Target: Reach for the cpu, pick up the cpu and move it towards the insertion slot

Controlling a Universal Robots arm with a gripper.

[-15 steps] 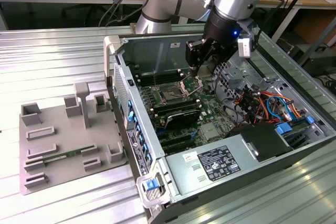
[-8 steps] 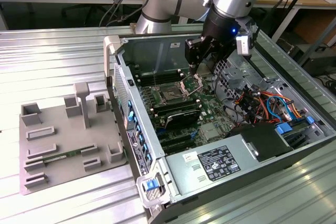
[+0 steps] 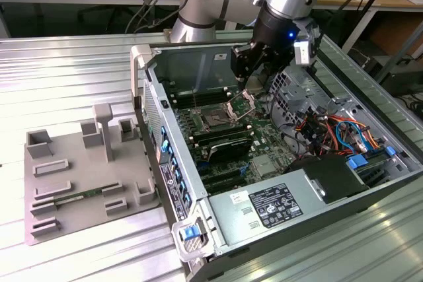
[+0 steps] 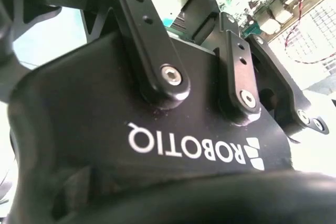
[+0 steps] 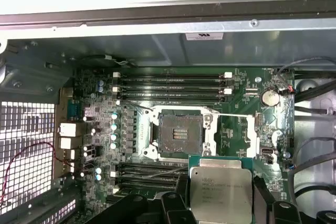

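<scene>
1. Gripper (image 5: 220,203) clenched on the cpu (image 5: 220,190), carrying it above the motherboard (image 5: 241,103).
2. Transport step underway; the insertion slot (image 5: 181,135) lies open just beside the chip.
3. Closing that gap calls for squaring the chip over it.

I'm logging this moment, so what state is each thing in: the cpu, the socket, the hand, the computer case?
cpu: held in the hand, lifted above the motherboard, not yet in the socket.
insertion slot: open and empty, bracket plate swung up.
hand: shut on the cpu, inside the case over the motherboard.
computer case: side panel off, interior exposed.
</scene>
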